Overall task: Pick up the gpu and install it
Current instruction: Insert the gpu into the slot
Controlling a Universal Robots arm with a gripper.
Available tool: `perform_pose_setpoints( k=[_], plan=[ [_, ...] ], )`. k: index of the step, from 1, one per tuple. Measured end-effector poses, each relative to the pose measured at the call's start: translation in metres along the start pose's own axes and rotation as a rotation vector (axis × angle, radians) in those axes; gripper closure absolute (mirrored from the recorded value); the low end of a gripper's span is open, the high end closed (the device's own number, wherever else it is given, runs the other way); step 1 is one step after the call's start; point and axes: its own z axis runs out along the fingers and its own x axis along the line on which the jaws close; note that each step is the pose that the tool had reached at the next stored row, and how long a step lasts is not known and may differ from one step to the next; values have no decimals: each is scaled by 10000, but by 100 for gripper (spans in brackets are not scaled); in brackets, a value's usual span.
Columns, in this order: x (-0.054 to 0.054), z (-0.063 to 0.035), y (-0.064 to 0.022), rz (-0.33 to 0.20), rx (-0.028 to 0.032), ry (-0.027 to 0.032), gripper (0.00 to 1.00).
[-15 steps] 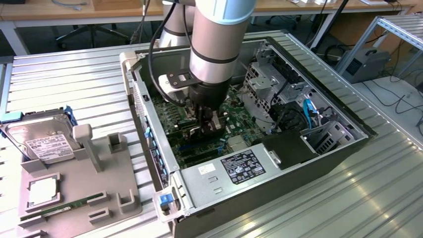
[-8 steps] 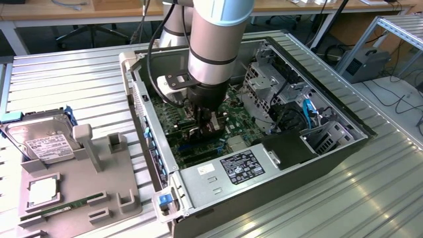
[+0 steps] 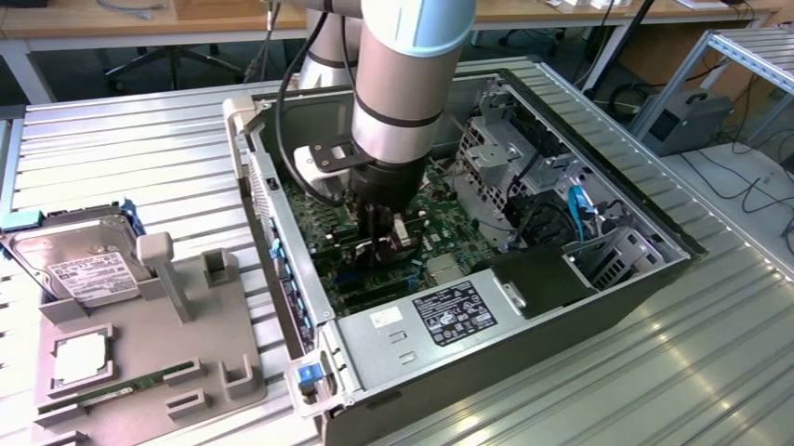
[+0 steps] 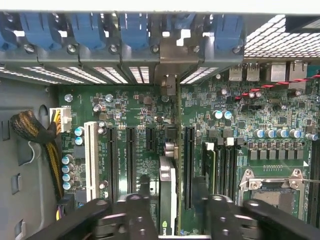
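Observation:
The gpu (image 4: 167, 185) stands on edge in a motherboard slot inside the open PC case (image 3: 522, 344). In the wrist view I see it edge-on, its silver bracket (image 4: 167, 70) up against the rear slot openings. My gripper (image 4: 172, 205) straddles the card. Its black fingers (image 4: 135, 205) stand a little off on either side, with a gap to the card's faces, so the gripper is open. In the exterior view the gripper (image 3: 385, 240) reaches down into the case over the green motherboard (image 3: 434, 209).
Blue slot latches (image 4: 130, 30) line the case's rear wall. A white slot (image 4: 91, 160) and the CPU socket (image 4: 272, 185) flank the card. Outside the case, a grey fixture (image 3: 149, 372) holds a hard drive (image 3: 81, 265) and a RAM stick (image 3: 112, 390).

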Motion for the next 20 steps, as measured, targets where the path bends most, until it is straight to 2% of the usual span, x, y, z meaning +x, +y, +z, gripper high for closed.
perform_pose_setpoints(
  k=[1,2,3,5,8,11,15,20],
  plan=[
    [0,-1,0,0,-1,1,54],
    [0,-4,0,0,-2,4,48],
    [0,-20,0,0,-3,4,48],
    [-3,-108,-1,1,-2,2,48],
    [-16,-492,-5,1,-1,1,48],
    [-25,-757,-8,0,-1,1,48],
    [-34,-1032,-11,0,-1,1,48],
    [-35,-1090,-12,0,-1,1,48]
  ],
)
